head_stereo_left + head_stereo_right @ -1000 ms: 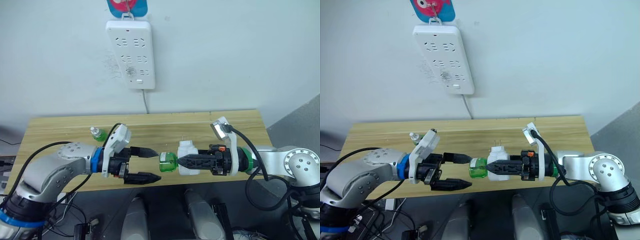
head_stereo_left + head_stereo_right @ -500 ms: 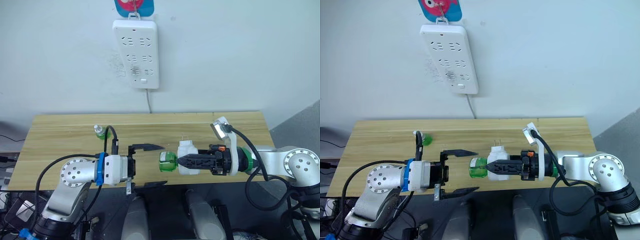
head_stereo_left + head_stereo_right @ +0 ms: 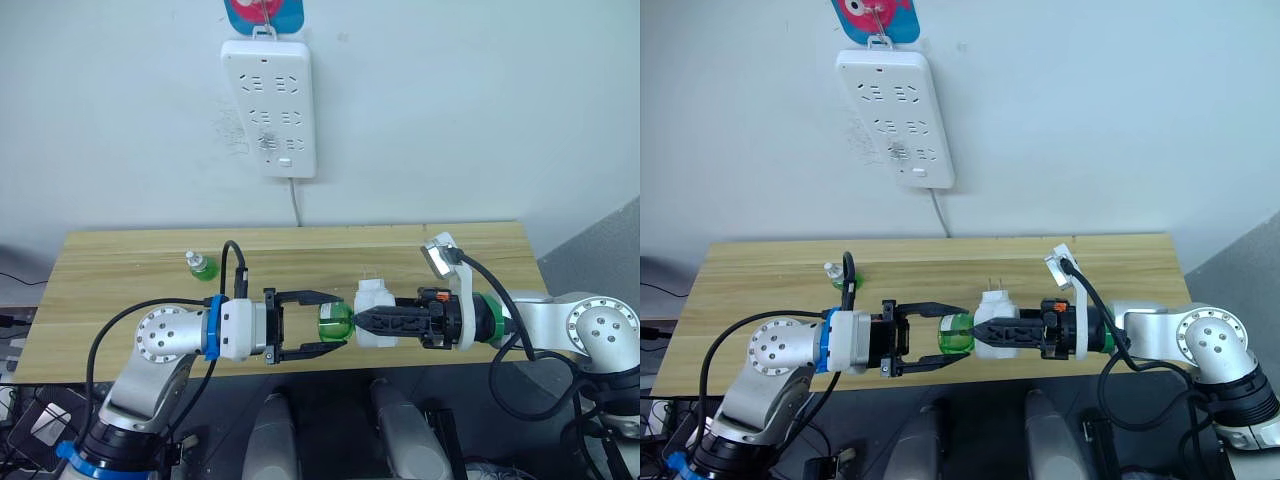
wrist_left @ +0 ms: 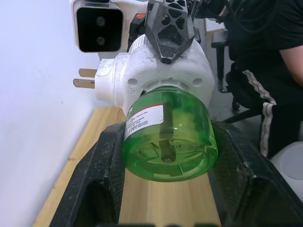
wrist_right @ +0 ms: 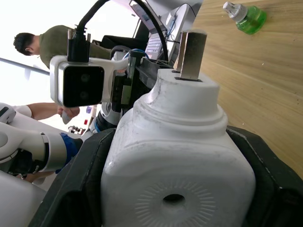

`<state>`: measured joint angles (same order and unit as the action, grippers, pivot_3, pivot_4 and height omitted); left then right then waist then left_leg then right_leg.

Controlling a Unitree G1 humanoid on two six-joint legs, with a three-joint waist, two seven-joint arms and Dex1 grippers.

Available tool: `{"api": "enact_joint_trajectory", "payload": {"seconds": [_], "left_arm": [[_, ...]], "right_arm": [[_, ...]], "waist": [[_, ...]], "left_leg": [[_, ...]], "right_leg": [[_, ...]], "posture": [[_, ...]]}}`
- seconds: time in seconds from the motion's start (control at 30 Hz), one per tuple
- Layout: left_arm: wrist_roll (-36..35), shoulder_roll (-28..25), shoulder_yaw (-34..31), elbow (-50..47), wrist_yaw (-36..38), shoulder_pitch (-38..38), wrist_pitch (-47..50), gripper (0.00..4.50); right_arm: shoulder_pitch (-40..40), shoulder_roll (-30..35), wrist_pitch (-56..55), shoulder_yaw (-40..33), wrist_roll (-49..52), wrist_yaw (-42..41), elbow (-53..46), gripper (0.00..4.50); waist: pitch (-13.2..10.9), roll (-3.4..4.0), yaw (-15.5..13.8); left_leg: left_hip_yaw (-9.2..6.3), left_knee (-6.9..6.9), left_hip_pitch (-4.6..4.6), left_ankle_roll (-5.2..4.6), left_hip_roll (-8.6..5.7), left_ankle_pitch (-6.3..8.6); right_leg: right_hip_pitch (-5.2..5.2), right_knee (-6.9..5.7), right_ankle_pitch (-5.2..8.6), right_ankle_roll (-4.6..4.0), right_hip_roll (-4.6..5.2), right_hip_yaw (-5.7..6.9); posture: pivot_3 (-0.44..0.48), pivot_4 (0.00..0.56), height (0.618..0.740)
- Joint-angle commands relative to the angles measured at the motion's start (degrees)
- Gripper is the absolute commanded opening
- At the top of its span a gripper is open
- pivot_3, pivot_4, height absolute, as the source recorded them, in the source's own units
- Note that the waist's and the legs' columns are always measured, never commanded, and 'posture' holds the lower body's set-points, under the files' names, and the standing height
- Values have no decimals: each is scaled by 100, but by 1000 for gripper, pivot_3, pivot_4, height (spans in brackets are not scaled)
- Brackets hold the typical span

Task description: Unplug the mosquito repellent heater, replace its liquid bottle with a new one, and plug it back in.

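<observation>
At the near edge of the long light-wood table [image 3: 120, 262], the left gripper [image 3: 322, 325] reaches toward the middle with its two black fingers [image 4: 92, 182] partly closed, one on each side of the tiny round translucent green bottle [image 3: 335, 323] that sticks out of the small white rounded plastic plug-in heater [image 3: 373, 313]; in the left wrist view the fingers stand close along the bottle's flanks, and whether they touch it cannot be told. The green bottle is seated in the heater's underside, its flat base turned toward the left gripper and a thin stem visible through the green plastic. The right gripper [image 3: 364, 321] comes in from the opposite side and its black fingers [image 5: 83, 182] are closed on the heater's white body, holding it off the table surface with the two metal plug prongs [image 3: 368, 274] pointing up and away from the robot. Farther back on the table, toward its left end and well apart from both grippers, stands a second small green bottle with a white cap [image 3: 200, 266]. Beyond the table, on the pale wall, hangs a long white power strip [image 3: 268, 106] with several rows of sockets, its cord [image 3: 294, 204] dropping toward the table's far edge, and a blue and red hanger [image 3: 262, 12] sits above it. In the left wrist view a person in a dark top [image 5: 43, 45] is seated behind the robot.
</observation>
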<state>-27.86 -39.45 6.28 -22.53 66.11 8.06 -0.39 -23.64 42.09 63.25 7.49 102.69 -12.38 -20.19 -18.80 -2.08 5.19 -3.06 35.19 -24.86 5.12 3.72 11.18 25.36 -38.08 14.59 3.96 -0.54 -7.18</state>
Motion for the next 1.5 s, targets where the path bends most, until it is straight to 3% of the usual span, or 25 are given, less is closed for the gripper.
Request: {"api": "enact_joint_trajectory", "payload": {"seconds": [0.03,0.1,0.2,0.3,0.5,0.7,0.93,1.1,1.2,1.3,1.5], "left_arm": [[-1479,-791,-73,-513,-456,344,2770,2239],[-2743,-1051,-232,-326,-871,860,4273,2239],[-3670,-1283,-388,41,-978,1418,5438,2239],[-4110,-1336,-517,348,-1130,1704,6071,2239],[-3906,-1316,-500,180,-1096,1566,6133,2239],[-2822,-1182,-151,-62,-941,1117,5161,2239],[-1323,-1188,124,-123,-263,688,3527,4432],[-187,-893,64,178,50,228,1652,4496],[330,-476,-76,406,-116,2,518,4496],[714,150,-252,498,-75,-273,-1404,4496],[703,407,-178,500,53,-685,-2294,4496]], "right_arm": [[-2,20,34,-87,122,-111,-210,3106],[-1,26,45,-74,91,-137,-211,3106],[-3,41,68,-59,22,-195,-227,3106],[4,64,74,-56,-19,-242,-242,3106],[17,70,43,-43,-16,-242,-267,3106],[14,56,52,-52,-22,-238,-260,3106],[34,69,47,-80,16,-200,-237,3106],[40,62,48,-87,8,-196,-223,3106],[34,47,48,-86,-3,-200,-214,3106],[15,13,42,-72,-7,-188,-211,3106],[4,-1,48,-71,4,-168,-215,3106]], "waist": [[0,0,16],[-1,1,23],[-4,-3,40],[-5,-3,53],[-6,-2,68],[-6,-3,42],[-6,-2,30],[-6,-2,15],[-5,-2,-4],[-5,-2,-17],[-5,-2,-4]], "left_leg": [[-3,0,0,0,0,0],[-6,0,0,0,0,0],[-6,1,-1,0,-1,0],[-7,-1,0,-1,-1,1],[-10,-6,0,-1,1,1],[-8,-5,0,1,0,0],[0,-6,2,1,0,0],[2,-9,1,0,0,1],[3,-9,0,0,-1,0],[4,-8,-1,0,-1,0],[6,-7,0,0,-1,0]], "right_leg": [[0,-1,0,0,0,1],[0,-4,1,1,-1,3],[-1,2,1,1,-1,5],[1,1,1,1,-2,7],[3,0,2,0,-2,10],[3,2,2,0,-1,7],[4,5,1,-1,-1,1],[4,8,2,-1,1,0],[4,10,1,-1,2,-2],[3,11,1,-2,3,-1],[2,7,1,-1,4,-3]], "posture": [[-161,350,740],[-161,350,740],[-161,351,740],[-163,351,740],[-166,352,740],[-168,352,740],[-166,353,740],[-165,354,740],[-164,354,740],[-166,352,740],[-171,350,740]]}}
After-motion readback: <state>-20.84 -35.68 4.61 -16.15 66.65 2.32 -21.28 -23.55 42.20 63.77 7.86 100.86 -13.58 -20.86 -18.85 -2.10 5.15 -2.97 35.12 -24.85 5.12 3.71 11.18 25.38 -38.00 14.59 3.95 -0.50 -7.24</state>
